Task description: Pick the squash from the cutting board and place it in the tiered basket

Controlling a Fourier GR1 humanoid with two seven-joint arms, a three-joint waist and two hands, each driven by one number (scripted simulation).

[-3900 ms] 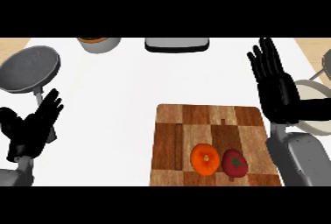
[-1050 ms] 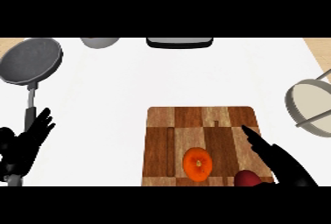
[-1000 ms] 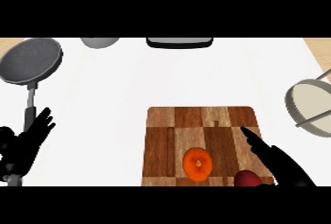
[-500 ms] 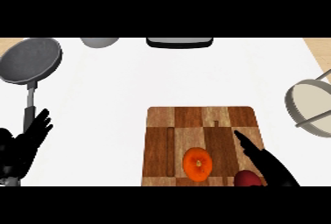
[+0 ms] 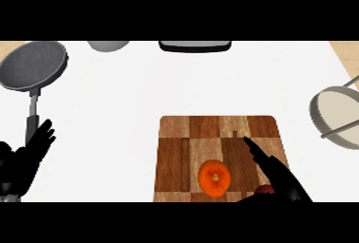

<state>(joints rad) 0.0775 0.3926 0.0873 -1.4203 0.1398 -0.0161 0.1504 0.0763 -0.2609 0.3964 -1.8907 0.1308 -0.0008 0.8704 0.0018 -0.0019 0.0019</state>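
An orange squash [image 5: 214,177] lies on the wooden cutting board [image 5: 210,137], near its front edge. My right hand [image 5: 275,175] comes in from the lower right with straight fingers stretched over the board, just right of the squash and not touching it. A dark red item [image 5: 264,190] peeks out under that hand. The tiered basket [image 5: 338,116] stands at the right edge, partly cut off. My left hand [image 5: 23,159] rests open at the lower left, fingers up.
A grey frying pan [image 5: 32,66] lies at the far left, its handle running down toward my left hand. At the back edge a grey bowl [image 5: 108,45] and a dark tray [image 5: 195,46] are partly cut off.
My right hand has moved a little further left over the board. The left hand has dropped slightly lower. The squash has not moved.
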